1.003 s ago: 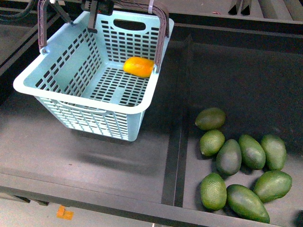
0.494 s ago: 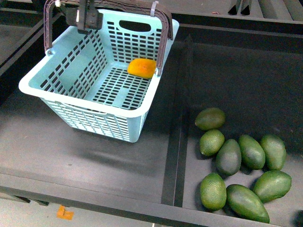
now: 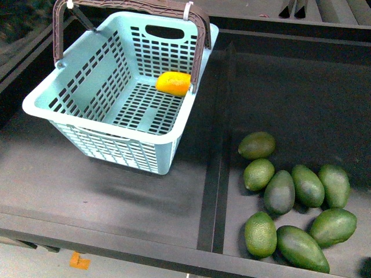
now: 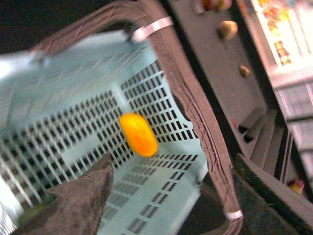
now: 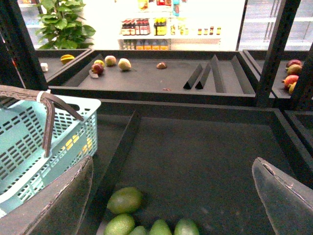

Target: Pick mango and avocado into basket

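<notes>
Front view: mango (image 3: 173, 83) lies in basket (image 3: 98, 124), against its far right wall; avocados (image 3: 295, 202) clustered in the right tray; no arm visible.

Left wrist view: blurred; left gripper (image 4: 73, 205) above basket; opening indeterminable.

Right wrist view: right gripper (image 5: 171, 196) spread wide, empty, above avocados. Next: descend, grasp one.

Upright handle (image 3: 198, 43) arches over basket (image 3: 104, 124); avocados (image 3: 295, 200) lie unobstructed

Orange scrap (image 3: 79, 261) on floor; potted plant (image 5: 63, 22).
</notes>
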{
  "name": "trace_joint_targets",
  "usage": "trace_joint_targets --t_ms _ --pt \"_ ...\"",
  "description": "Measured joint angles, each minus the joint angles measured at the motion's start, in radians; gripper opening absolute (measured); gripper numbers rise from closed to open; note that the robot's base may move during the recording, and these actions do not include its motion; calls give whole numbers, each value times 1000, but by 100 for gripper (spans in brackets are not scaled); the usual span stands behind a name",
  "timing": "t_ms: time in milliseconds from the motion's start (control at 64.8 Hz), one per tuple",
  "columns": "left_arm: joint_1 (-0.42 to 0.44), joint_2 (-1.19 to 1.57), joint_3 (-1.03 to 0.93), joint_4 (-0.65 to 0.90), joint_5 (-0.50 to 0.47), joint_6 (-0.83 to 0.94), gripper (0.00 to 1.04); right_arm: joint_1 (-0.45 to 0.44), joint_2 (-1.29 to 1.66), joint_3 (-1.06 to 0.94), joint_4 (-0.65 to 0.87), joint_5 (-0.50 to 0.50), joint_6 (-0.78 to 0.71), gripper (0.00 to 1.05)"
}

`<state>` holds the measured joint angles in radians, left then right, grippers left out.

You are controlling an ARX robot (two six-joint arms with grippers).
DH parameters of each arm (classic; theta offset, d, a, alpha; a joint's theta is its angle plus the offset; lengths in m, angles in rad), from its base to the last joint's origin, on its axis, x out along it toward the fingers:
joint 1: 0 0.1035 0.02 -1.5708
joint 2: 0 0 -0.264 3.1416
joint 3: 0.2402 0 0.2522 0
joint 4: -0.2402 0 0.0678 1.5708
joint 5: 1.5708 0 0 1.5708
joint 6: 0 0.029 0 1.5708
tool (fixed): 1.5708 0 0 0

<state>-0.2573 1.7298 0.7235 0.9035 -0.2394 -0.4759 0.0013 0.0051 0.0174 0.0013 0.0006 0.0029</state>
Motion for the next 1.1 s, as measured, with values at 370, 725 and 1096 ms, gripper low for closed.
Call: trace_joint_targets --t_ms 370,725,1096 --pt "179 -555 -605 137 165 460 2 0 0 0 0 0 0 96" --pt "253 -933 -696 -145 239 465 2 0 0 0 0 0 0 96" --pt "253 -1254 -708 -433 239 465 2 0 0 0 0 0 0 96"
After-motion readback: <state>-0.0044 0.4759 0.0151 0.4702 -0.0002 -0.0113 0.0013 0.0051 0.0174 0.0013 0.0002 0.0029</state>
